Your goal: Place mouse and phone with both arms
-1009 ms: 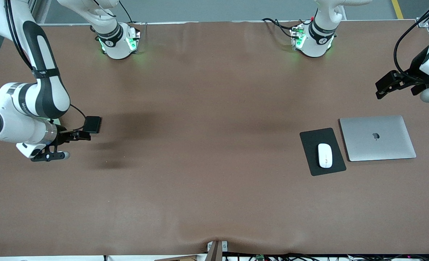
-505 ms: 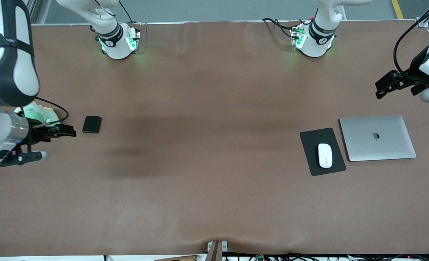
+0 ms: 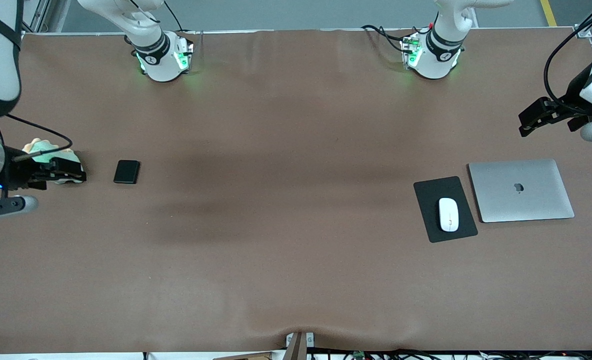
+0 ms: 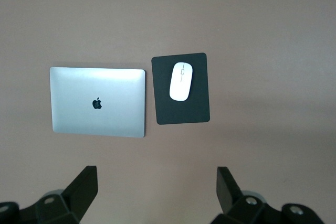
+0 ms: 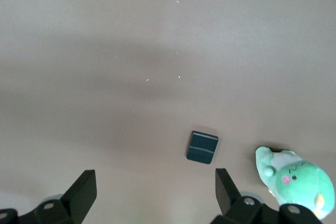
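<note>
The black phone [image 3: 127, 171] lies flat on the brown table toward the right arm's end; it also shows in the right wrist view [image 5: 202, 147]. The white mouse [image 3: 448, 214] lies on a black mouse pad [image 3: 428, 197] toward the left arm's end, and shows in the left wrist view [image 4: 180, 81]. My right gripper [image 3: 71, 173] is open and empty, up over a plush toy and apart from the phone. My left gripper [image 3: 530, 121] is open and empty, waiting high over the table near the laptop.
A closed silver laptop [image 3: 521, 190] lies beside the mouse pad, nearer the table's end. A green and white plush toy [image 3: 43, 149] lies near the table's end by the right gripper, beside the phone. Cables run at the table's edge near the left arm.
The right gripper has drawn away from the phone toward the right arm's end of the table, uncovering the plush toy. The phone stays put. The left arm has barely moved.
</note>
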You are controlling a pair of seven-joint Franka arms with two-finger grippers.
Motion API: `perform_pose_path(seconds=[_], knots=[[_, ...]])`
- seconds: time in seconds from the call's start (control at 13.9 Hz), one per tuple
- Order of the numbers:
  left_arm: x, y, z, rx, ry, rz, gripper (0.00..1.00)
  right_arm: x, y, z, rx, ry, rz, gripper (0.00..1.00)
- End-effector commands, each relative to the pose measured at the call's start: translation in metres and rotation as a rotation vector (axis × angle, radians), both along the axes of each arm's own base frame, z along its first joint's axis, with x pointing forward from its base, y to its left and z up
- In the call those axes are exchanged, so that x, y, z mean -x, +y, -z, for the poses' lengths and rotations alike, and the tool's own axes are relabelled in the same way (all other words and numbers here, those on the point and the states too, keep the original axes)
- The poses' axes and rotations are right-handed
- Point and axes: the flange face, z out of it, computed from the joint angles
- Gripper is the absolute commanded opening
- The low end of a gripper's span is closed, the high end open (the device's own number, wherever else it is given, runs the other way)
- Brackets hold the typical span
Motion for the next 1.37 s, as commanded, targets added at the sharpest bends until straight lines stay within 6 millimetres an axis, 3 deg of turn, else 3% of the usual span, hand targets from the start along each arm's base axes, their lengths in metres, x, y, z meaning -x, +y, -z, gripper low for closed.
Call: perform_pose_path(seconds=[0.0,0.14,0.5,0.79,1.08,1.3], knots=[[0.006,0.002,-0.004,0.024,0.008,0.008,1.00,0.044,0.008,-0.062,-0.003,-0.037,-0.016,1.00],[0.008,0.003,-0.006,0.023,0.013,0.008,1.00,0.066,0.010,-0.085,-0.005,-0.055,-0.020,1.00],[0.008,0.004,-0.006,0.023,0.013,0.006,1.00,0.103,0.001,-0.083,0.026,-0.062,-0.010,1.00],[0.008,0.005,-0.007,0.022,0.011,0.006,1.00,0.116,-0.012,-0.076,0.046,-0.044,0.012,1.00],[0.008,0.007,-0.008,0.016,0.009,0.024,1.00,0.113,-0.007,-0.079,0.046,-0.078,-0.008,1.00],[0.007,0.010,-0.012,0.021,0.001,0.029,1.00,0.115,-0.015,-0.076,0.043,-0.072,-0.005,1.00]])
